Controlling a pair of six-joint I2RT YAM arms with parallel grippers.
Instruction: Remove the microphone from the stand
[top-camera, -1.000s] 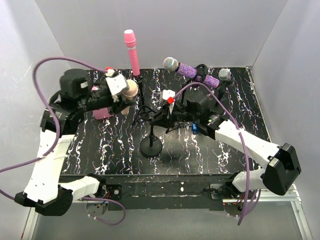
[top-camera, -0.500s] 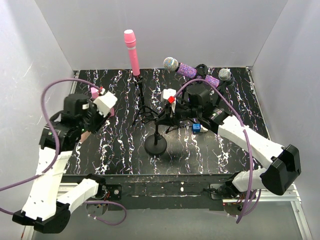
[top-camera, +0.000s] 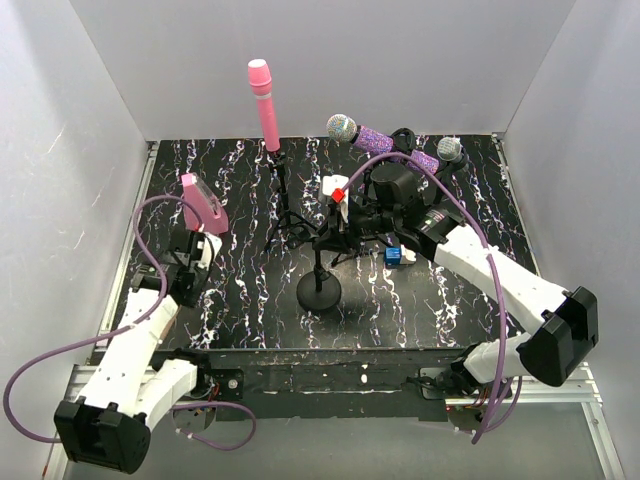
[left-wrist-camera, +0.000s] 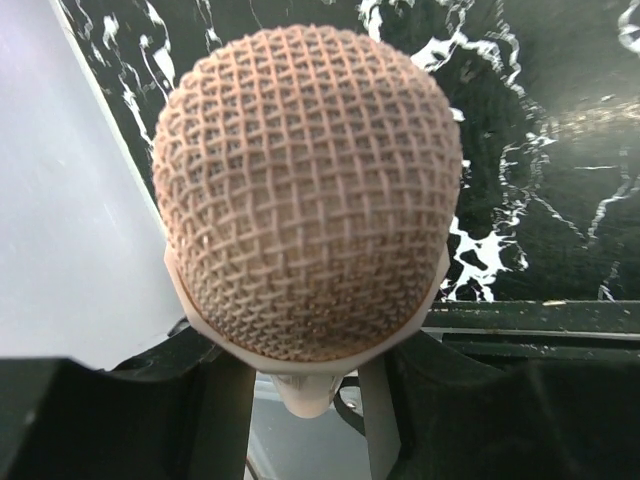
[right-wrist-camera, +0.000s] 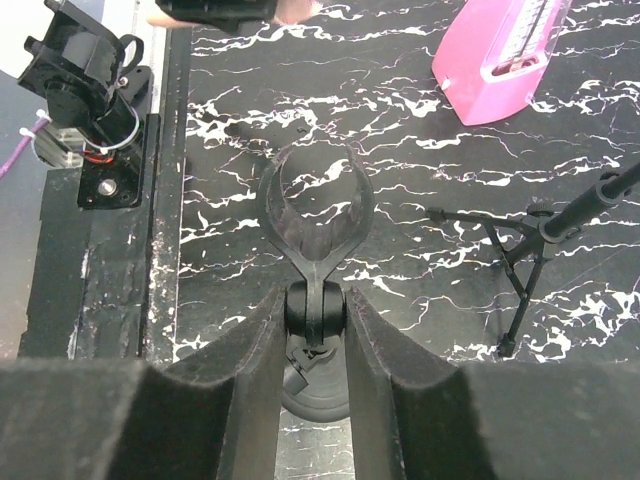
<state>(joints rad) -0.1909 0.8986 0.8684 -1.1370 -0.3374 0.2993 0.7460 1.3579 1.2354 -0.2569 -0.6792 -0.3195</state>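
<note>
- microphone (left-wrist-camera: 305, 190): off the stand, clamped in the left gripper (left-wrist-camera: 298, 392). peach mesh head fills the left wrist view, pointing at the camera. both fingers (left-wrist-camera: 222, 405) press on the body just below the head.
- location: over the near left corner of the black marbled table (top-camera: 240, 295), close to the white side wall. in the top view the microphone is hidden under the left wrist.
- stand (top-camera: 320, 293): round base sits mid-table, well apart from the left gripper. its forked clip (right-wrist-camera: 318, 262) is empty, prongs open toward the left arm.
- right gripper (right-wrist-camera: 315, 302): closed narrow on the stand's swivel joint just under the clip, one finger against each side.
- pink box (top-camera: 203, 203): on the table, just beyond the left gripper.
- back of table: pink microphone (top-camera: 262, 100) upright on a tripod; purple microphone (top-camera: 375, 140) with silver head lying across another mount.
- blue cube (top-camera: 393, 255): just right of the stand.
</note>
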